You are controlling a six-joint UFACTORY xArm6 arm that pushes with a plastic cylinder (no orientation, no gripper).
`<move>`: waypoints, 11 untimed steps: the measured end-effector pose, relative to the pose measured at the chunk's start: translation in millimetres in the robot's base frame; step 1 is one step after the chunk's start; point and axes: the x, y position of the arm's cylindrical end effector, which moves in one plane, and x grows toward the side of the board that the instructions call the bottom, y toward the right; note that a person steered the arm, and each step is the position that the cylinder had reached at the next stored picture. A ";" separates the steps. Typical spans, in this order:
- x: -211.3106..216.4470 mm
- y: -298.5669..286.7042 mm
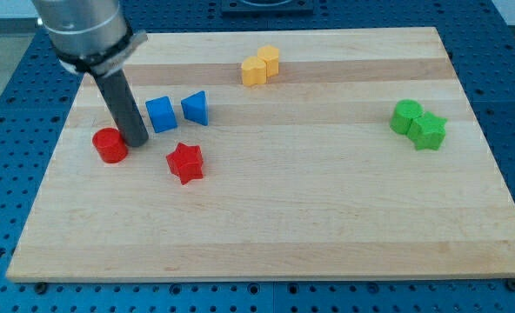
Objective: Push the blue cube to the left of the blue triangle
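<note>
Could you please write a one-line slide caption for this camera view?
My tip sits between the red cylinder and the blue cube, which lies left of the blue triangle.

Rod's tip down on the wooden board, just right of red cylinder, left of blue cube. Blue triangle just right of cube. Red star nearer. Yellow blocks far; green blocks right.
</note>
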 end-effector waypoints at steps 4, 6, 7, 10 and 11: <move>-16.4 8.5; -16.4 14.2; -20.5 15.0; -25.1 15.3; -25.8 15.3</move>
